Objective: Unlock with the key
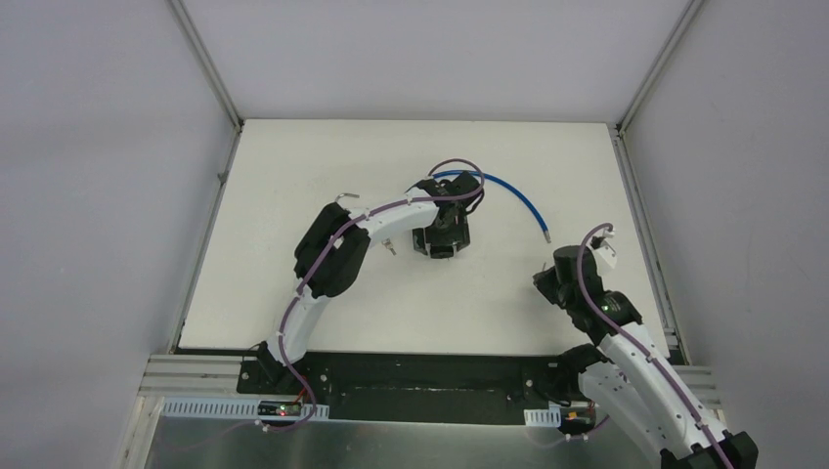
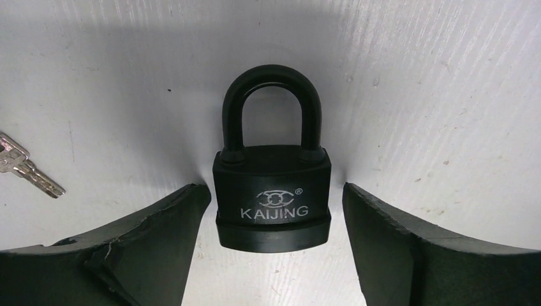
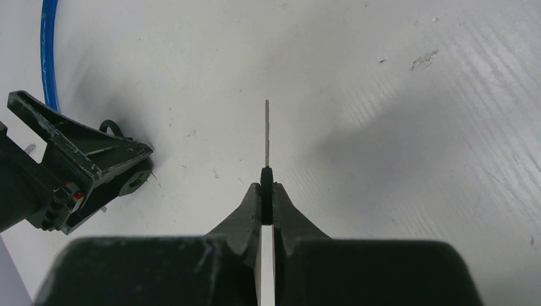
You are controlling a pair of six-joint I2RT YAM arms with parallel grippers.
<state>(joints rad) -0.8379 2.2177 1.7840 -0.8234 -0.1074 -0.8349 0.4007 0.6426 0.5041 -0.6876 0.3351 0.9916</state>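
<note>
A black padlock (image 2: 273, 197) marked KAIJING lies flat on the white table with its shackle closed. My left gripper (image 2: 274, 190) is open, with one finger (image 2: 159, 236) on each side of the lock body and a small gap on both sides. In the top view the left gripper (image 1: 440, 237) hangs over the lock at the table's middle. My right gripper (image 3: 267, 191) is shut on a key (image 3: 267, 137) by its black head, with the thin blade pointing forward above the table. It sits at the right (image 1: 549, 283), apart from the lock.
A second silver key (image 2: 29, 169) lies on the table left of the lock and also shows in the top view (image 1: 388, 246). A blue cable (image 1: 523, 200) curves behind the left gripper and shows in the right wrist view (image 3: 48, 51).
</note>
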